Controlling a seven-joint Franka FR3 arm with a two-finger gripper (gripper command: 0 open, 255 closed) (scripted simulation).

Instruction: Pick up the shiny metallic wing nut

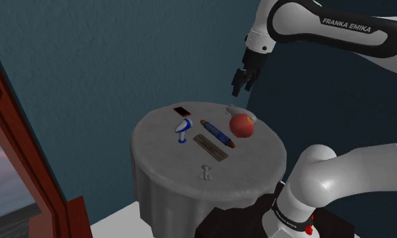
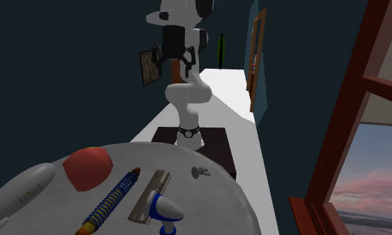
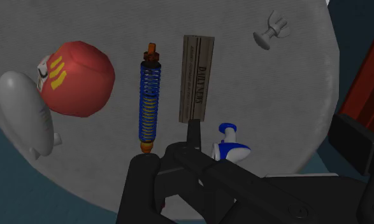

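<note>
The wing nut [image 1: 205,172] is small and pale grey. It stands alone on the round grey table [image 1: 163,159], near the edge closest to the robot's stand. In the second exterior view the wing nut [image 2: 202,172] sits by the table's far rim, and in the wrist view the wing nut [image 3: 271,30] lies well ahead of the hand, past the tan block. My gripper [image 1: 241,84] hangs high above the table's far side, over the red figure, far from the nut. From the second exterior view the gripper [image 2: 169,57] is open and holds nothing.
On the table lie a red round figure [image 1: 242,124], a white blimp [image 3: 24,111], a blue coil shock absorber [image 1: 216,132], a tan printed block [image 1: 211,147], a blue-and-white piece [image 1: 182,128] and a small black item [image 1: 182,110]. A red window frame [image 1: 14,149] stands at the shoulder view's left.
</note>
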